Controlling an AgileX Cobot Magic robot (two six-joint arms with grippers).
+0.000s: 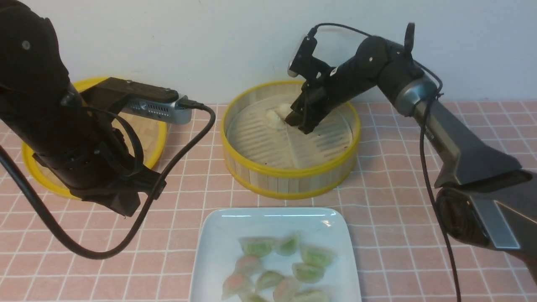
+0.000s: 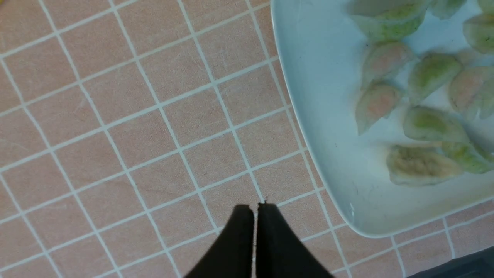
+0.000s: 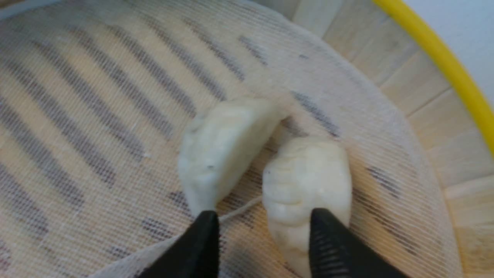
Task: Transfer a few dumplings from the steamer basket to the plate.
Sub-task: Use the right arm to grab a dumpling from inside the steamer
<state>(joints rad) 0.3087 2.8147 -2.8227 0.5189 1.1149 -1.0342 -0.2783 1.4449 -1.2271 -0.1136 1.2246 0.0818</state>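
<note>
Hovering with right gripper [image 3: 266, 227], jaws parted and empty, ready to pinch pale pleated cream dumplings [image 3: 308, 181] at twelve o'clock inside round yellow-rimmed bamboo steamer basket [image 1: 289, 178]; left gripper [image 2: 254, 210] closed, empty, clear of glossy white squarish plate [image 2: 320, 77].

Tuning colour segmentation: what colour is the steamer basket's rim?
The steamer basket rim is yellow; front view shows it best.
</note>
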